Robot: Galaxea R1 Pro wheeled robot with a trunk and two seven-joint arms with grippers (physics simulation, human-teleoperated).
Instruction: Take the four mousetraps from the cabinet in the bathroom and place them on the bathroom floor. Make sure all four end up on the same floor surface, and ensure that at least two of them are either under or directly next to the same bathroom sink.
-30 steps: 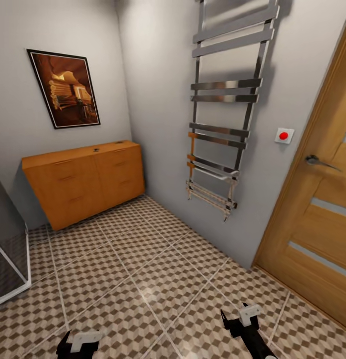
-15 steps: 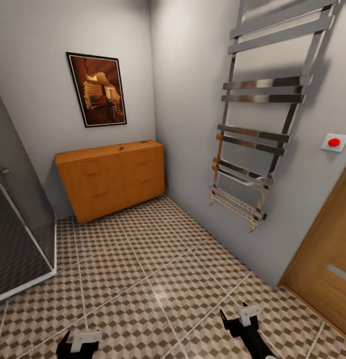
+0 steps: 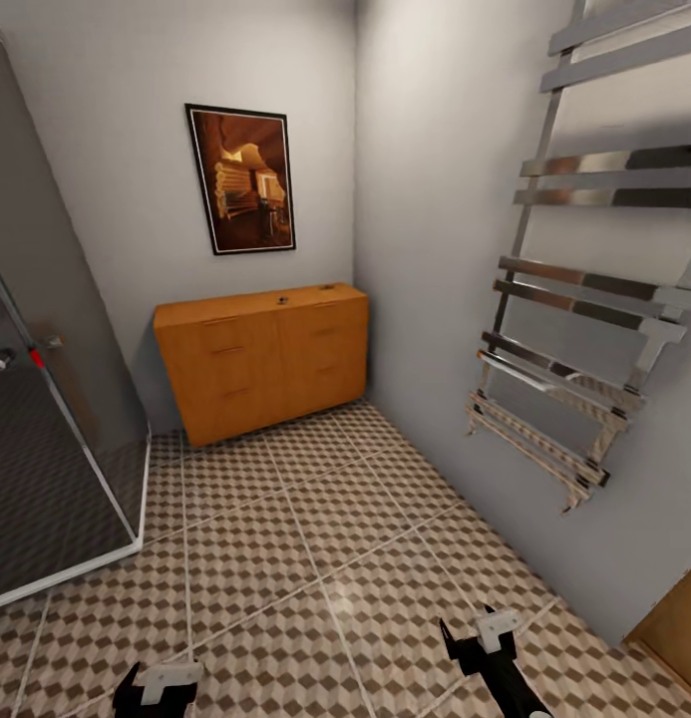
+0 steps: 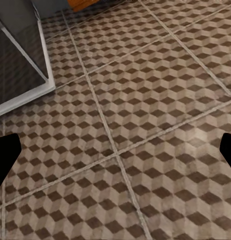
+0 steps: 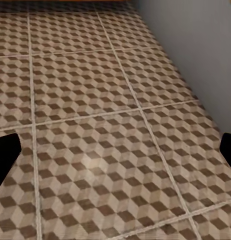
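View has swung twd cabinet (image 3: 263, 357), now centred ahead across bathroom floor (image 3: 315, 558): approach underway. Left gripper (image 4: 115, 150) & right gripper (image 5: 115, 152) wide open, empty.

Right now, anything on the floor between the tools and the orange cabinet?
Nothing: in the head view only bare cube-pattern floor runs from the left tool and right tool to the cabinet. The glass shower enclosure stands off to the left.
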